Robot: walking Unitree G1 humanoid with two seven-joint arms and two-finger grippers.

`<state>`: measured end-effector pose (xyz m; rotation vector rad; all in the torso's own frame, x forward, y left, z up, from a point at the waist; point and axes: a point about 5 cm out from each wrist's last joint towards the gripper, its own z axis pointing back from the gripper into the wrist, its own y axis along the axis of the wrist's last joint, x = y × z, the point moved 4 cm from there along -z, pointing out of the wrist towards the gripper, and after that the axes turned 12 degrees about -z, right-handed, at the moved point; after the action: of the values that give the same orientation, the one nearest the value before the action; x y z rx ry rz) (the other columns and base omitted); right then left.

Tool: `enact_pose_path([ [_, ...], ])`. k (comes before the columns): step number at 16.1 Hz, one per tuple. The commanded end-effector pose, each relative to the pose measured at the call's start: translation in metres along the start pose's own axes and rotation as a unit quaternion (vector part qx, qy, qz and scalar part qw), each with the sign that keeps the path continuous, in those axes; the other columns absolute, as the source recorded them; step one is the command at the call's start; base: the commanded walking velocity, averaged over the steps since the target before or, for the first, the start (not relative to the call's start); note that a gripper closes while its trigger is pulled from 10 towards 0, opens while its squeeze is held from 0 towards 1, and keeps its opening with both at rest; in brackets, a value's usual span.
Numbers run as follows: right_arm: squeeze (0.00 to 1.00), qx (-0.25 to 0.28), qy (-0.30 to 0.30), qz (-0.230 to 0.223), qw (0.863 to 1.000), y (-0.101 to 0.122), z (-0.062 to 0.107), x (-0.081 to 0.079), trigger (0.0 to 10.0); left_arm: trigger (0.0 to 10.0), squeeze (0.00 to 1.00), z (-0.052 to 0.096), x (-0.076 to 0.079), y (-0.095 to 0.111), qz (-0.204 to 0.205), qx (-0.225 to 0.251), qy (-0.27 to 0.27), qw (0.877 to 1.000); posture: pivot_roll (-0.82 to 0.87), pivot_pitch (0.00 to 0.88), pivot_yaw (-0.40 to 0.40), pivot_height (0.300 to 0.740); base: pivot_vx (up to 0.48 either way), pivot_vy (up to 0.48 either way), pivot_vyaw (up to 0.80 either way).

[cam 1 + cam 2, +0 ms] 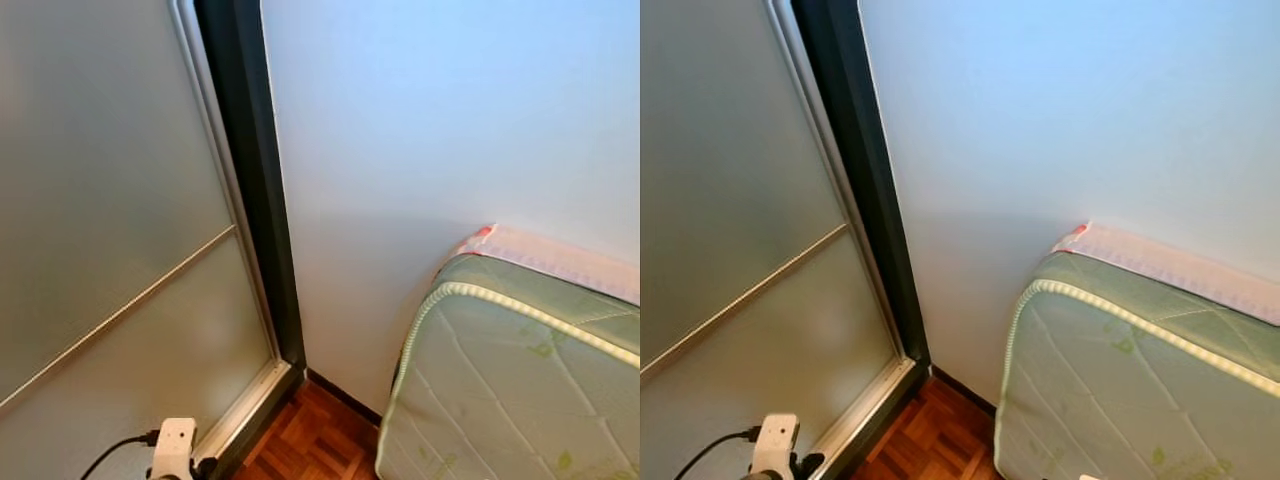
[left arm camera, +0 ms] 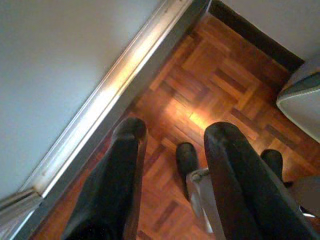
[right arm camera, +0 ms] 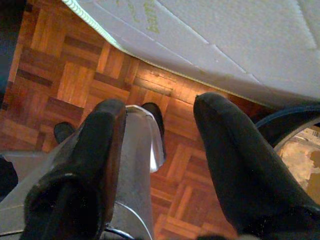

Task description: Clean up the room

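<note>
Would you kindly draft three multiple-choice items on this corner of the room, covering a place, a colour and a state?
1. Where does the mattress stand?
A. Against the wall
B. Against the sliding door
C. Mid-floor

2. What colour is the left pincer's housing by the sliding door?
A. Red
B. White
C. Blue

3. How is the left pincer?
A. Shut on a cloth
B. Shut on a cable
C. Open, empty

Answers: 1 A, its far edge meets the wall. 2 B, white with a black cable. 3 C, parquet floor shows between its fingers.
</note>
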<state>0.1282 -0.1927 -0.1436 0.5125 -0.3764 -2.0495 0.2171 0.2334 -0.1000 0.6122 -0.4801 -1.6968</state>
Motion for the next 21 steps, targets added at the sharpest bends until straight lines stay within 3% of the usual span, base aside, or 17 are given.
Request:
enact_pose_path([
  [1, 0.00, -0.016, 0.002, -0.011, 1.000, -0.011, 0.001, -0.002, 10.0, 10.0, 0.00, 0.001, -0.005, -0.002, 0.000, -0.006, 0.004, 1.000, -0.08, 0.000, 0.043, 0.740, 0.000, 0.000, 0.00],
  [5, 0.00, 0.000, -0.002, 0.002, 1.000, -0.004, 0.001, 0.001, 10.0, 10.0, 0.00, 0.000, -0.001, 0.000, 0.012, 0.000, 0.004, 1.000, -0.07, 0.000, 0.006, 0.740, 0.000, 0.000, 0.00],
  [8, 0.00, 0.028, -0.010, 0.021, 0.999, 0.015, 0.000, 0.007, 10.0, 10.0, 0.00, -0.002, 0.010, 0.000, 0.034, 0.005, 0.001, 0.999, -0.07, 0.000, -0.037, 0.740, 0.000, 0.000, 0.00],
  [9, 0.00, 0.077, -0.005, 0.031, 0.997, 0.077, -0.006, 0.009, 10.0, 10.0, 0.00, -0.002, 0.015, 0.000, 0.037, 0.005, -0.003, 0.999, -0.06, 0.000, -0.046, 0.740, 0.000, 0.000, 0.00],
  [10, 0.00, 0.099, -0.001, 0.032, 0.995, 0.108, -0.006, 0.008, 10.0, 10.0, 0.00, -0.003, 0.018, 0.000, 0.038, 0.005, -0.004, 0.999, -0.06, 0.000, -0.051, 0.740, 0.000, 0.000, 0.00],
  [11, 0.00, 0.105, 0.000, 0.034, 0.994, 0.116, -0.005, 0.009, 10.0, 10.0, 0.00, -0.003, 0.021, 0.000, 0.040, 0.005, -0.005, 0.999, -0.05, 0.000, -0.056, 0.740, 0.000, 0.000, 0.00],
  [16, 0.00, 0.087, 0.008, 0.037, 0.996, 0.108, -0.009, -0.002, 10.0, 10.0, 0.00, -0.002, 0.019, -0.004, 0.046, 0.002, 0.002, 0.999, -0.04, 0.000, -0.061, 0.740, 0.000, 0.000, 0.00],
  [21, 0.00, 0.072, 0.007, 0.024, 0.997, 0.096, -0.009, -0.001, 10.0, 10.0, 0.00, -0.002, 0.016, -0.004, 0.041, 0.001, 0.002, 0.999, -0.05, 0.000, -0.039, 0.740, 0.000, 0.000, 0.00],
])
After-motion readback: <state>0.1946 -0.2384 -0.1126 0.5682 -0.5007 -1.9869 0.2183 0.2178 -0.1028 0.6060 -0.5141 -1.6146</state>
